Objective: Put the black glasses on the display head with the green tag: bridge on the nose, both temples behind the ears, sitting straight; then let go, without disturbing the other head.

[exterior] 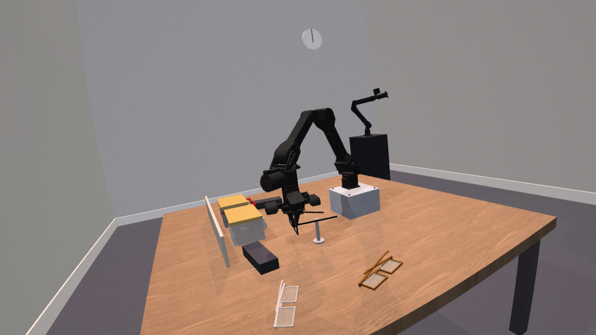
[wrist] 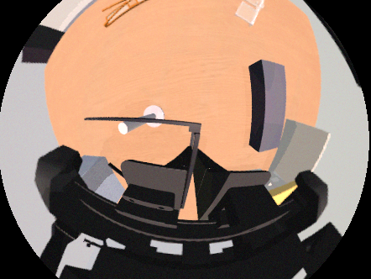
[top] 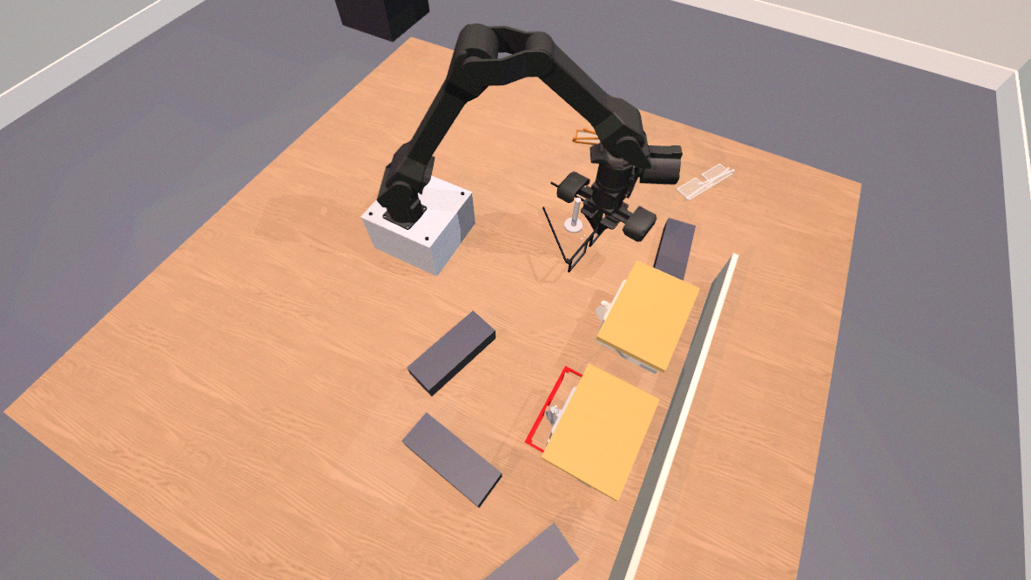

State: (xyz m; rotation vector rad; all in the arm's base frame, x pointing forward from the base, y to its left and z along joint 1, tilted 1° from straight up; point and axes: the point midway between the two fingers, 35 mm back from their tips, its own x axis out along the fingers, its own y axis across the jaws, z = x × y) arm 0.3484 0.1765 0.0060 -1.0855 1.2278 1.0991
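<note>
My gripper (top: 592,225) (exterior: 294,225) (wrist: 191,149) is shut on the front frame of the black glasses (top: 569,263) (exterior: 317,221) (wrist: 195,127), held above the table. Both temples are unfolded and point towards the arm base's side. In the top view a thin white post (top: 576,210) (exterior: 317,231) shows between the temples; in the wrist view one temple crosses over it. Two display heads show only in part, one head (top: 603,311) under the farther yellow roof (top: 649,315) (exterior: 242,213), the other head (top: 553,414) under the second yellow roof (top: 600,431) (exterior: 232,200). No green tag is visible.
A red outline (top: 547,405) surrounds the second head's front. A long upright panel (top: 681,415) (exterior: 216,231) stands behind the roofs. Dark blocks (top: 452,349) (top: 452,459) (top: 674,248) (exterior: 260,258) (wrist: 274,105) lie around. Orange glasses (exterior: 377,262) and clear glasses (exterior: 280,300) lie beyond the post.
</note>
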